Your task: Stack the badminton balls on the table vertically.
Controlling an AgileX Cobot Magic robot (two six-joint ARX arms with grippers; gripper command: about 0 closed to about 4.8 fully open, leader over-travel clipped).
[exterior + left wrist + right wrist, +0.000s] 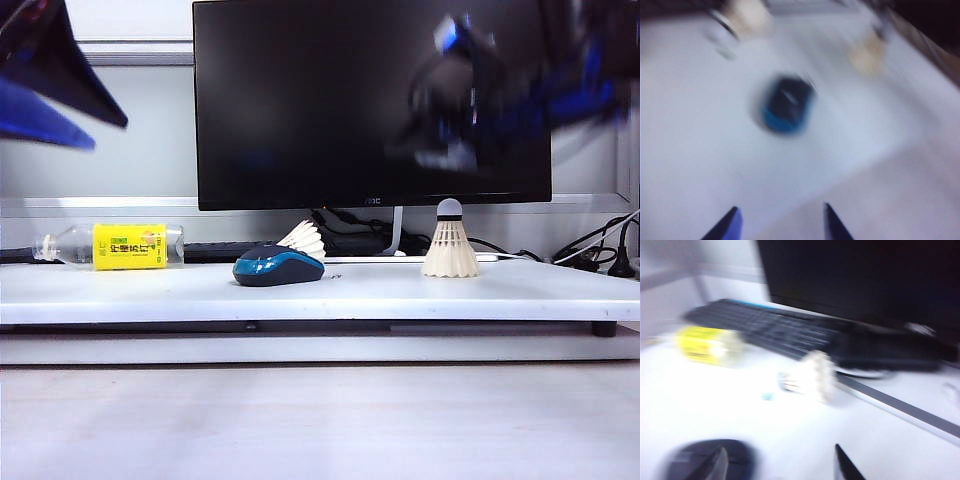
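One badminton ball stands upright on its skirt on the white table, right of centre. The other badminton ball lies on its side just behind a blue-black mouse; the right wrist view shows this badminton ball lying beyond the open, empty right gripper. That right gripper is a blur high in front of the monitor, above the upright ball. The left gripper hangs high at the far left; the left wrist view shows that left gripper open and empty, with the mouse blurred below.
A clear bottle with a yellow label lies at the table's left. A black monitor stands behind, with a black keyboard under it and cables at the right. A lower pale surface lies in front.
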